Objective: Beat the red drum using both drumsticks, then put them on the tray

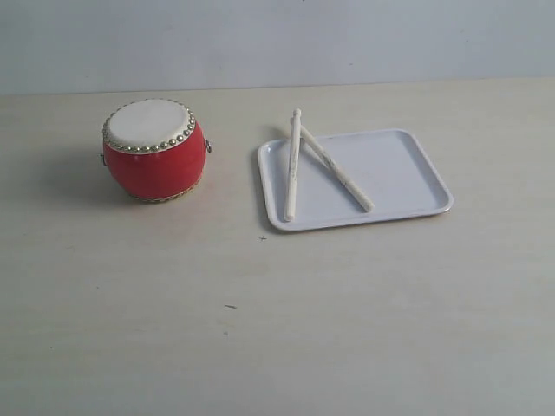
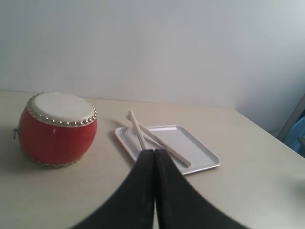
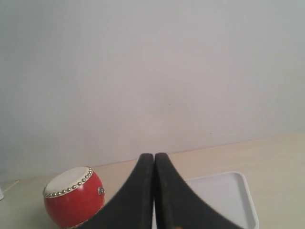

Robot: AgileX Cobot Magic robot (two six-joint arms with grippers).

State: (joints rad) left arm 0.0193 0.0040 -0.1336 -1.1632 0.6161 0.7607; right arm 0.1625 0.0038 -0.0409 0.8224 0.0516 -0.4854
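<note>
- The pale tabletop (image 1: 347, 329) is seen almost whole only in the exterior view. Each wrist view catches just its far part, against a plain wall.
- The tray (image 1: 408, 173) lies flat toward the tabletop's far edge, right of the middle. The right wrist view shows only one end of it, the rest being behind the fingers or cut off by the frame.
- The red drum (image 1: 156, 160) stands upright toward the far left of the tabletop, well apart from the tray. Its base is cut off in the right wrist view.
- The left gripper (image 2: 154, 151) and the right gripper (image 3: 154, 155) appear only in their own wrist views. Both are clenched tight, finger against finger, grasping nothing.
- The drumsticks (image 1: 292, 169) lie on the tray, crossed near its far left corner with tips over the rim. The left gripper covers one stick's near end, and in the right wrist view I cannot make the sticks out.
</note>
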